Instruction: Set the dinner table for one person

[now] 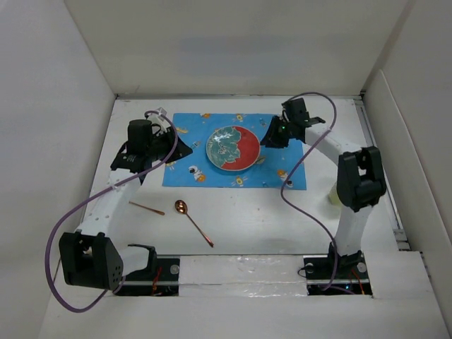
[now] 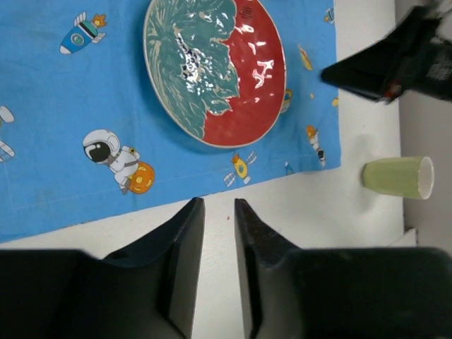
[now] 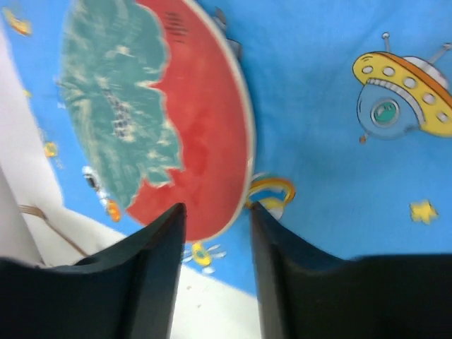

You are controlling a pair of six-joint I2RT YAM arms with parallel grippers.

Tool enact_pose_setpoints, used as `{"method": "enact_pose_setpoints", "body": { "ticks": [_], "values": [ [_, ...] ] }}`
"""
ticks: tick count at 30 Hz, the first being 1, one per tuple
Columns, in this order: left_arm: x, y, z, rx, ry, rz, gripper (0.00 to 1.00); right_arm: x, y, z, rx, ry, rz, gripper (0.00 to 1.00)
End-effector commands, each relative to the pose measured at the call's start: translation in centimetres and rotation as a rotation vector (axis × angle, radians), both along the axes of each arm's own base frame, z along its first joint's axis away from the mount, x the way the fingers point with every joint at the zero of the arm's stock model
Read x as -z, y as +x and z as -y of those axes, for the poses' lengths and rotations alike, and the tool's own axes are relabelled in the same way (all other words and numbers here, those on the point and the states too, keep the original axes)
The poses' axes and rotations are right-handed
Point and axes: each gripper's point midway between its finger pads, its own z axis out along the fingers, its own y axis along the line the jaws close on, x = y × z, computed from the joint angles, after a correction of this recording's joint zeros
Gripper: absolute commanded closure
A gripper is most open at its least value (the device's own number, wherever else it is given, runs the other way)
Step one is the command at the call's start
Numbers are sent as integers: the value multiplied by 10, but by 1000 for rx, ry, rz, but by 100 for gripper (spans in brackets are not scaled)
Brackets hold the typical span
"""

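Note:
The dinner table [image 1: 268,219] is a white tabletop with a blue patterned mat [image 1: 191,166] on it. A red and green plate [image 1: 233,148] lies on the mat, also shown in the left wrist view [image 2: 212,67] and the right wrist view [image 3: 162,120]. A copper spoon [image 1: 192,219] and a thin brown stick [image 1: 146,207] lie on the table in front of the mat. My left gripper [image 1: 180,150] [image 2: 219,201] is narrowly open and empty at the mat's left edge. My right gripper [image 1: 272,138] [image 3: 215,208] is open and empty, just above the plate's right rim.
A pale green cup [image 1: 332,198] [image 2: 399,176] stands upright on the table right of the mat, beside the right arm. White walls border the table on three sides. A purple cable [image 1: 304,205] hangs from each arm.

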Motion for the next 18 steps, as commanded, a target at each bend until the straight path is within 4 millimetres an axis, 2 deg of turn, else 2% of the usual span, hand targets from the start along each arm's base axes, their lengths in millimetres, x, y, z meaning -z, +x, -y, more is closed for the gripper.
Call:
{"method": "enact_pose_setpoints", "body": {
  "ticks": [1, 2, 3, 4, 5, 6, 7, 8, 9, 10, 11, 12, 13, 15, 16, 17, 18],
  "values": [
    [-2, -5, 5, 38, -22, 12, 81, -93, -13, 28, 3, -99, 224, 88],
    [1, -6, 5, 39, -22, 4, 88, -101, -15, 52, 52, -153, 254, 100],
    [6, -9, 6, 47, -23, -7, 100, -109, -23, 66, 83, -182, 273, 100],
    [8, -10, 6, 51, -22, -11, 100, -134, -43, 84, 121, -204, 315, 100],
    [10, -11, 6, 61, -14, -9, 100, -119, -59, 107, 177, -279, 283, 100],
    [15, -14, 5, 63, -4, -19, 100, -118, -71, 133, 248, -327, 269, 100],
    [15, -14, 4, 66, 5, -12, 100, -129, -98, 150, 295, -354, 274, 100],
    [18, -17, 5, 78, 25, -16, 100, -111, -117, 173, 369, -418, 221, 100],
    [17, -14, 0, 51, 68, -2, 100, -106, -132, 192, 427, -447, 199, 100],
    [18, -17, 9, 77, 99, 1, 100, -101, -149, 203, 456, -471, 169, 100],
    [22, -20, 12, 88, 133, -13, 100, -110, -165, 216, 515, -479, 203, 100],
    [20, -17, 13, 87, 183, 4, 100, -95, -177, 223, 532, -496, 170, 100],
    [20, -22, 25, 124, 205, 11, 100, -92, -184, 234, 572, -505, 155, 100],
    [18, -22, 30, 140, 247, 26, 98, -85, -188, 238, 583, -485, 131, 87],
    [16, -20, 31, 144, 247, 34, 94, -81, -186, 242, 588, -483, 119, 69],
    [14, -21, 36, 163, 239, 46, 90, -78, -183, 238, 565, -468, 109, 63],
    [13, -22, 40, 185, 222, 49, 81, -69, -179, 235, 545, -468, 70, 58]
  ]
}}
